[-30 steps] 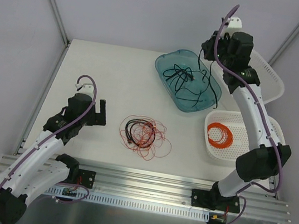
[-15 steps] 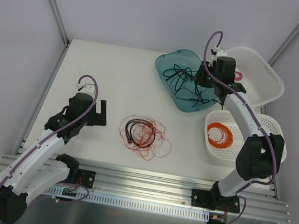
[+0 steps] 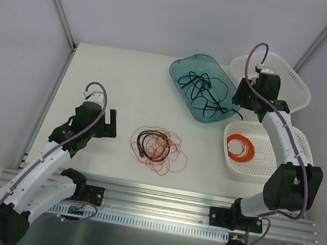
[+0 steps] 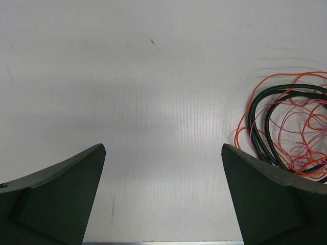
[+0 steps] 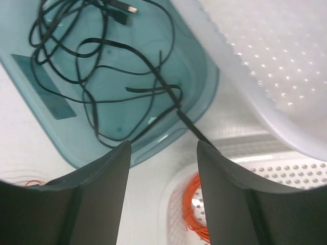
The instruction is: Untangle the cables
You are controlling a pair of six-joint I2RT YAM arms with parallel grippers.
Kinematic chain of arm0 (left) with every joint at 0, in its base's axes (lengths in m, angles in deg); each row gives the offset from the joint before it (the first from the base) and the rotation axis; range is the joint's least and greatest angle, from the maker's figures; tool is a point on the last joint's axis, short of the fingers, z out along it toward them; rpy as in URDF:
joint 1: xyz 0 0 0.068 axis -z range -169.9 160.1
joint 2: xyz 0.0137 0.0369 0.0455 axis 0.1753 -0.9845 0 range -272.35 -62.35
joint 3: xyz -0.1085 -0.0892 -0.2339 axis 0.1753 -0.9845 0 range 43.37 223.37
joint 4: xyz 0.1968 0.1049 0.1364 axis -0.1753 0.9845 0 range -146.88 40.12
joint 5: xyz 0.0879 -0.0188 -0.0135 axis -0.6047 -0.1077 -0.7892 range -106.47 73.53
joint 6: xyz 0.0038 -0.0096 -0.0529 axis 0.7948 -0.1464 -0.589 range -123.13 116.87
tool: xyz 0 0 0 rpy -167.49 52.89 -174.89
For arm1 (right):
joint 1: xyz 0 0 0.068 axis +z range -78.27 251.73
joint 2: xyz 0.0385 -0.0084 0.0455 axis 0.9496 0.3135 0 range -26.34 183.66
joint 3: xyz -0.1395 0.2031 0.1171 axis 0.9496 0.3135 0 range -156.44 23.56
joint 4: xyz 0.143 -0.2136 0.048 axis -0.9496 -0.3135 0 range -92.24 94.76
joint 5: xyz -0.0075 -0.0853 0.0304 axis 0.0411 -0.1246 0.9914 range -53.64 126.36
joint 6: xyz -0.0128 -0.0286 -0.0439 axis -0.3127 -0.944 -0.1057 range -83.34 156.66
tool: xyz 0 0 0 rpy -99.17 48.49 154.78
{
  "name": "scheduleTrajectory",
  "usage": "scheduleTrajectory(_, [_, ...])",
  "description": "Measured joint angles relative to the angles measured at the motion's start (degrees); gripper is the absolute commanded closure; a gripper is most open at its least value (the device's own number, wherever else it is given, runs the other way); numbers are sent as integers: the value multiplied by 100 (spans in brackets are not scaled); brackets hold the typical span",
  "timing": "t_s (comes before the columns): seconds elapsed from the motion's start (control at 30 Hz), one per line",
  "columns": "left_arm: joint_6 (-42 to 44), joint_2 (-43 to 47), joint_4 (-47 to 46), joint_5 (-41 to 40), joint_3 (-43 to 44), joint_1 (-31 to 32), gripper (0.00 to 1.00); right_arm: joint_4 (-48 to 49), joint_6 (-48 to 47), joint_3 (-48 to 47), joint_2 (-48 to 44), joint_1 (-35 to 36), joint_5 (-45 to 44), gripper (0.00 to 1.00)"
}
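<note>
The cables are a loose tangle (image 3: 157, 149) of thin red wires and a black cord, lying mid-table. It also shows at the right edge of the left wrist view (image 4: 286, 127). My left gripper (image 3: 112, 124) (image 4: 162, 153) stands open just left of the tangle, low over bare table and touching nothing. A separate thin black cable (image 3: 204, 90) (image 5: 102, 66) lies loose in the teal tray (image 3: 184, 67), one end trailing over the tray's right rim. My right gripper (image 3: 240, 98) (image 5: 163, 148) hovers by that rim, open, with nothing between its fingers.
A white basket (image 3: 231, 166) at the right holds a neat orange coil (image 3: 241, 147) (image 5: 196, 214). A second white basket (image 3: 293, 80) (image 5: 265, 51) stands behind it at the back right. Metal rails run along the near table edge.
My right gripper has opened, and the arm has swung right from over the tray to its right rim. The black cable has settled in the tray. The left arm is still.
</note>
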Motion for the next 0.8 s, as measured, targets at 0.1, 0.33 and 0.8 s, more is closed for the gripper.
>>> scheduleTrajectory(0.1, [0, 9, -2, 2, 0, 0, 1, -87, -90, 138, 0, -326, 184, 43])
scheduleTrajectory(0.33, [0, 33, -2, 31, 0, 0, 1, -131, -341, 485, 243, -603, 621, 43])
scheduleTrajectory(0.8, [2, 39, -37, 105, 0, 0, 1, 354, -713, 785, 684, -802, 881, 54])
